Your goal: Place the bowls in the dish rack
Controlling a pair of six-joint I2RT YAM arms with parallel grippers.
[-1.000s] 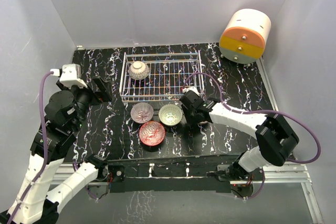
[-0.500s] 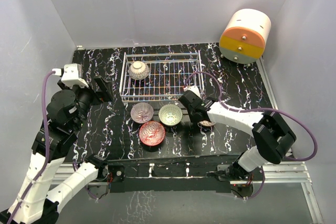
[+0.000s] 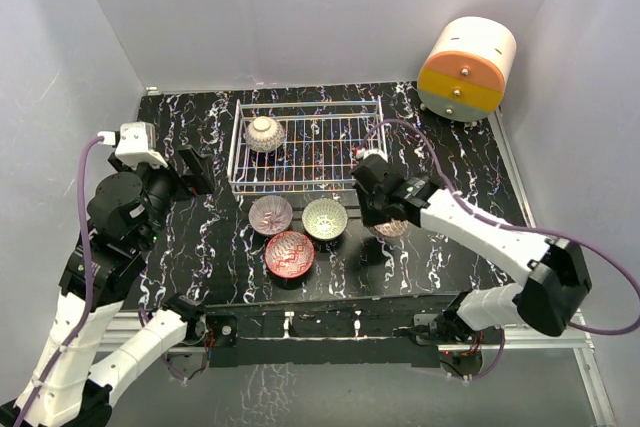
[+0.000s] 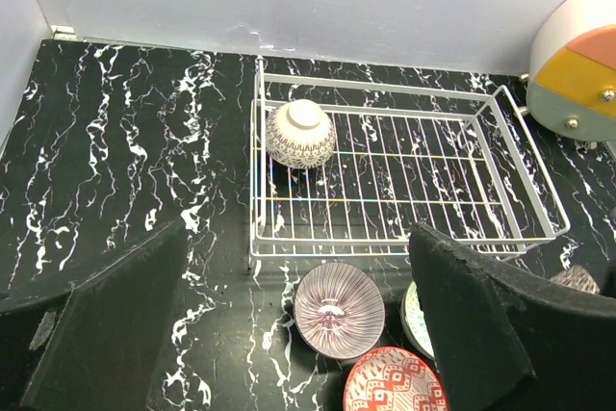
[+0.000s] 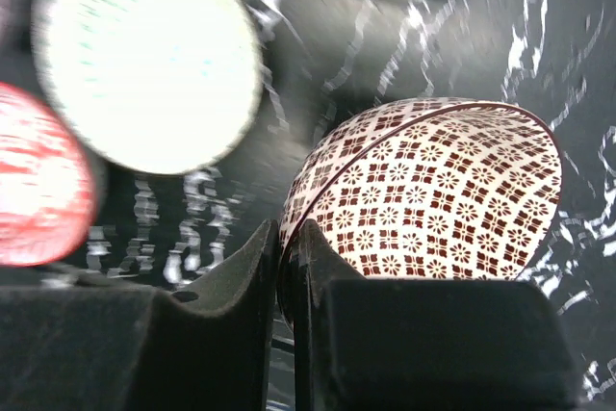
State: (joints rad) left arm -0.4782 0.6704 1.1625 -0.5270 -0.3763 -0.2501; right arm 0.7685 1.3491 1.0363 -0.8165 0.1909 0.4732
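right gripper (image 5: 286, 238) is clamped shut on the rim of a brown-and-white bowl (image 5: 433, 190). from the wrist view you can see the edge pinched between the two black fingers (image 5: 221, 286), with the bowl tipped on its side so the checkered inside faces the camera. from overhead it sits just off the near right corner of the dish rack (image 3: 330, 147), not over the wires. looks like it's off the table (image 3: 450, 147), but i can't say for sure.

left gripper (image 4: 298, 231) is spread wide with nothing between the pads. it hangs over the left side of the table, near the rack's front left corner, looking across the rack.

only one bowl is in the rack: the other brown-and-white one (image 4: 300, 134), upside down in the far left corner. the other three sit on the table right in front of the rack. the pinkish bowl (image 3: 270, 214) and pale green bowl (image 3: 325, 218) are side by side, and the red bowl (image 3: 289, 253) is a bit nearer, tucked between them. all three are right way up.

round orange-and-cream drawer unit (image 3: 467, 69) is in the far right corner, well apart from everything.
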